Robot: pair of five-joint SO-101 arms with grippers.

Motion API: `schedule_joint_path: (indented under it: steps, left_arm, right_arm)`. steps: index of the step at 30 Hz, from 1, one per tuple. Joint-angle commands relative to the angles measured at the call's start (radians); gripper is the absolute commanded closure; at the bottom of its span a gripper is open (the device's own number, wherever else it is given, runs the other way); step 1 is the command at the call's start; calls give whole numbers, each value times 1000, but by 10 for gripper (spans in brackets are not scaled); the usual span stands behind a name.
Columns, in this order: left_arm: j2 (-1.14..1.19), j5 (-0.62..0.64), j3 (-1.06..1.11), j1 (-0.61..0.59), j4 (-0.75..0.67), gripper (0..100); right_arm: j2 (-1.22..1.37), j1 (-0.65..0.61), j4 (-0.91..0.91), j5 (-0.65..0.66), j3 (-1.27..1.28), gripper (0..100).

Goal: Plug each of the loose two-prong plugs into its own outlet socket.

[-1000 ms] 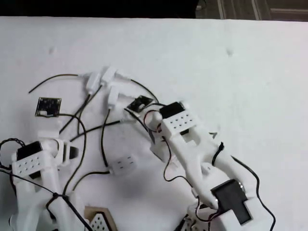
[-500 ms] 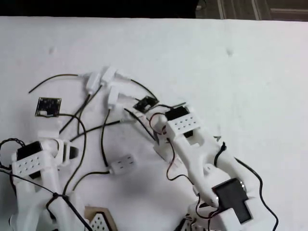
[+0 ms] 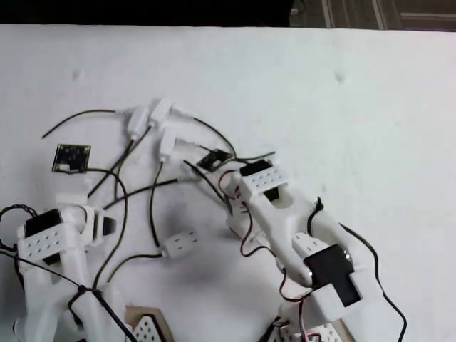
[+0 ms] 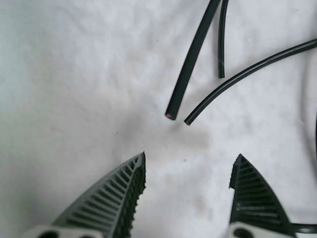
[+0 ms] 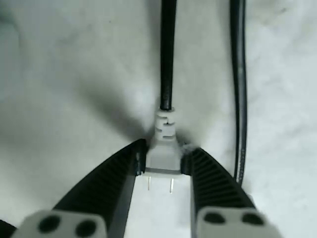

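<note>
My right gripper [image 5: 166,148] is shut on a white two-prong plug [image 5: 163,159]. Its prongs point back toward the wrist and its black cord [image 5: 167,54] runs straight away over the table. From above, that gripper [image 3: 235,212] sits mid-table, mostly hidden under its arm. A white outlet socket [image 3: 181,243] lies just left of it. Several more white plug and socket pieces [image 3: 135,122] [image 3: 167,144] are grouped farther back. My left gripper [image 4: 191,157] is open just above the table, with two cut cord ends [image 4: 171,115] in front of its tips. From above it [image 3: 101,224] is at the left.
Black cords [image 3: 121,206] loop between the two arms and the white pieces. A black square module [image 3: 71,158] lies at the left, and a smaller black one [image 3: 214,158] by the right arm's wrist. The white table [image 3: 356,107] stretches bare to the right and back.
The right arm has shifted a little, its elbow now farther from the table's near edge, and the small black module moved with it. The left arm has kept still.
</note>
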Motion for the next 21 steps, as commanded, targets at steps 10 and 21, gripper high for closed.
schedule_joint_path:
  steps: [10, 21]
  left_arm:
    - [-21, 3, 2, 2, -17, 722]
    - [-21, 3, 2, 2, -17, 722]
  right_arm:
    - [-87, -4, 183, -2, -95, 826]
    - [-107, 51, 65, 8, -35, 811]
